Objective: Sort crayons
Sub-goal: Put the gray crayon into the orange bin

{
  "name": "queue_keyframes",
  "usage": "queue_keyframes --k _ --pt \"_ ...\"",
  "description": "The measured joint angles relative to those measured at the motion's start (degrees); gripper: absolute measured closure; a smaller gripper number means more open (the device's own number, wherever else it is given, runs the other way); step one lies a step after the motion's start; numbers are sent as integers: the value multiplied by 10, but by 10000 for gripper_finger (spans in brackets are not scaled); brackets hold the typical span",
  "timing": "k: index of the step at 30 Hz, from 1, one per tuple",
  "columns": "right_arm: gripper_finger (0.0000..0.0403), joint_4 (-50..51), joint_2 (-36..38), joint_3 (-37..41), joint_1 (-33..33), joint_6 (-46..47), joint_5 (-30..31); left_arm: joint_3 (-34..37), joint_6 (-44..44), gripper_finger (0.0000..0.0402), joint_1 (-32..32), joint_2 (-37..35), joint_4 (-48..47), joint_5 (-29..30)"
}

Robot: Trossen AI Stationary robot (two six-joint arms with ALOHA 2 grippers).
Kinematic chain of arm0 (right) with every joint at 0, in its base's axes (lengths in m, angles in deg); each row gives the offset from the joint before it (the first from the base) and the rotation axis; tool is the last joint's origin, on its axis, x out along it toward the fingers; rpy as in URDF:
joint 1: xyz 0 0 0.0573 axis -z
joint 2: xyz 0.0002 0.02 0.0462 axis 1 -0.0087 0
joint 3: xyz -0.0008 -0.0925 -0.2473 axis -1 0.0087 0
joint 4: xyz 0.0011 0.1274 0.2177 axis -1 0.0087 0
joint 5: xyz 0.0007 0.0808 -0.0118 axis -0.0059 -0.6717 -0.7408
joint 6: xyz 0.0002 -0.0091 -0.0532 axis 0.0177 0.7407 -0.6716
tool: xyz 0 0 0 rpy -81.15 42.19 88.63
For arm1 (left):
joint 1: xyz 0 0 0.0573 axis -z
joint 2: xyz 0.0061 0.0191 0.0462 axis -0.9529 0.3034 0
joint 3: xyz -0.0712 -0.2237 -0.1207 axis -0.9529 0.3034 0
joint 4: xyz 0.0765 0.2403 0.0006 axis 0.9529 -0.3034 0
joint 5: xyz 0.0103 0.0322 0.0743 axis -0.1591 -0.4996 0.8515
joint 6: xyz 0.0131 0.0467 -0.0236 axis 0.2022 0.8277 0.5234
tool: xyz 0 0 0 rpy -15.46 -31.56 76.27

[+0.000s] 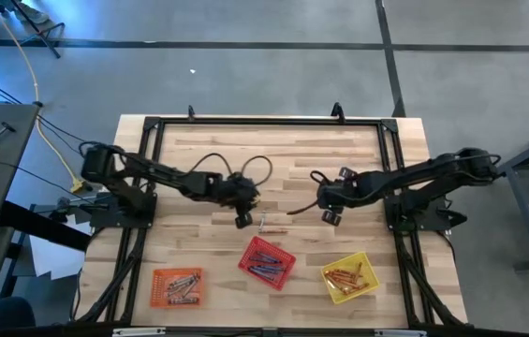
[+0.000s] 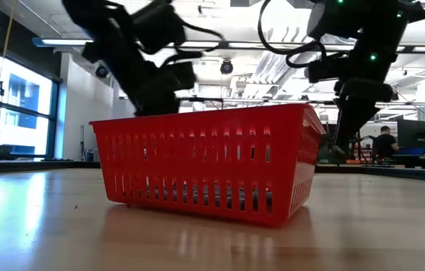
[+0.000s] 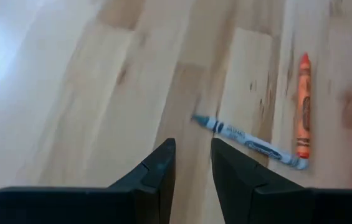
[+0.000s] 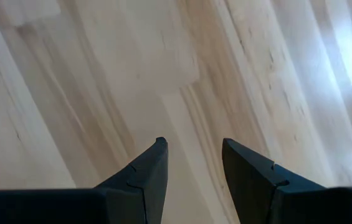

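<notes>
Dark fingers (image 3: 157, 171) of the left gripper (image 3: 192, 163) stand narrowly apart, empty, near two touching crayons (image 3: 250, 144); closing would touch neither. Right gripper (image 4: 193, 160) gapes, empty.

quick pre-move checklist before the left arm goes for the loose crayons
1. Loose crayons on the table: ok, a grey-blue crayon and an orange crayon lie touching at one end.
2. Left gripper empty: ok, narrow gap, nothing between the fingers.
3. Left gripper lined up: not ok, both crayons lie off to one side.
4. Right gripper clear: ok, open over bare wood.
5. Red basket within reach: ok, near the crayons.
</notes>
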Motion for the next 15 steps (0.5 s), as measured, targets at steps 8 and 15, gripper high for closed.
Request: queue_keyframes --k 8,15 --pt "258 14 0 0 -25 14 0 -107 142 311 -1 83 -57 -12" --pt "258 22 0 0 -37 23 -2 -165 -81 311 -10 96 -140 40"
